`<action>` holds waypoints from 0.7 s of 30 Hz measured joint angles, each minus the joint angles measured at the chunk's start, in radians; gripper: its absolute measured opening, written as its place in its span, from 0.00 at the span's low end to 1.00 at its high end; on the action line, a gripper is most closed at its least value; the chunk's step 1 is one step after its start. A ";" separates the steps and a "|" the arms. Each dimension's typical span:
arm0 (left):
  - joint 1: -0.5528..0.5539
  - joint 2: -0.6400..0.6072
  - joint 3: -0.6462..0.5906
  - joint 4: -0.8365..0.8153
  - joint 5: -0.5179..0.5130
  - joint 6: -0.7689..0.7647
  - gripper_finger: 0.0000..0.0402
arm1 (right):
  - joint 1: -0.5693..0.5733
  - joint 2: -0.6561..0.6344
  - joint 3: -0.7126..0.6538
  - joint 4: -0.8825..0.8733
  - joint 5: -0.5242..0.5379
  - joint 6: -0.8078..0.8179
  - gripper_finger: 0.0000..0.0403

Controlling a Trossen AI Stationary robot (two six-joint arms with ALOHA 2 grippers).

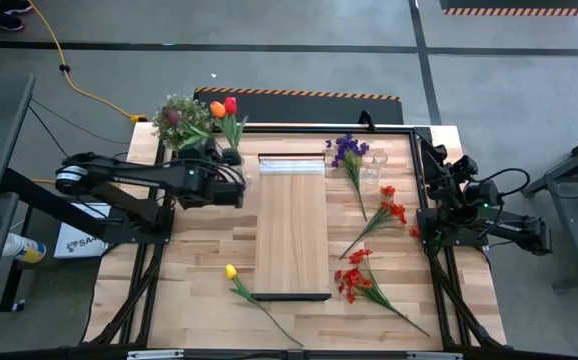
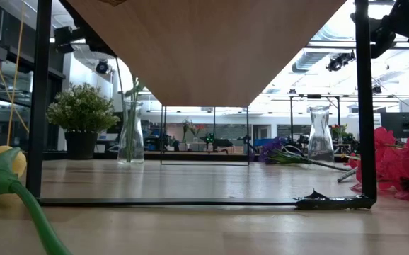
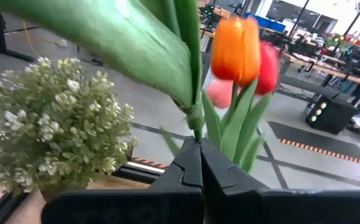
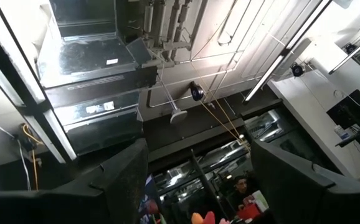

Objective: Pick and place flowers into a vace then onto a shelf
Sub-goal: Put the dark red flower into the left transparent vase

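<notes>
Green stem pinched between the left gripper's (image 3: 200, 163) pressed-together fingers beside the vase (image 2: 130, 134) may slip or snag its rim, tipping it; the right gripper (image 4: 198, 180) waits spread.

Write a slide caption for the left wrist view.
Left gripper shut on a tulip stem, beside a bushy potted plant.

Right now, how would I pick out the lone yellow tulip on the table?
Start at the shelf, the long pale board down the middle of the table. Off its near left corner lies the yellow tulip, stem trailing toward the table's front edge. It is the only yellow flower, and the only one left of the shelf lying flat.
</notes>
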 joint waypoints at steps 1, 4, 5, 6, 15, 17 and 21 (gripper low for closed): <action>0.000 -0.014 0.000 0.003 -0.003 0.010 0.05 | 0.000 0.000 0.000 0.000 0.001 0.000 0.67; 0.000 -0.058 0.000 0.007 -0.005 0.042 0.05 | 0.000 0.000 0.000 0.000 0.007 0.000 0.68; 0.000 -0.072 0.000 0.007 -0.007 0.049 0.05 | 0.000 0.000 0.000 0.000 0.007 0.000 0.68; 0.000 -0.086 0.000 0.007 -0.007 0.056 0.05 | 0.000 0.000 0.000 0.000 0.007 0.000 0.67; -0.001 -0.189 0.000 0.151 0.050 0.254 0.05 | 0.000 0.000 0.000 0.000 0.026 -0.001 0.67; -0.001 -0.192 0.000 0.234 0.067 0.354 0.05 | 0.000 0.000 0.000 0.000 0.036 -0.001 0.67; 0.007 -0.181 0.001 0.382 0.097 0.543 0.05 | 0.000 0.000 0.000 0.000 0.046 -0.001 0.68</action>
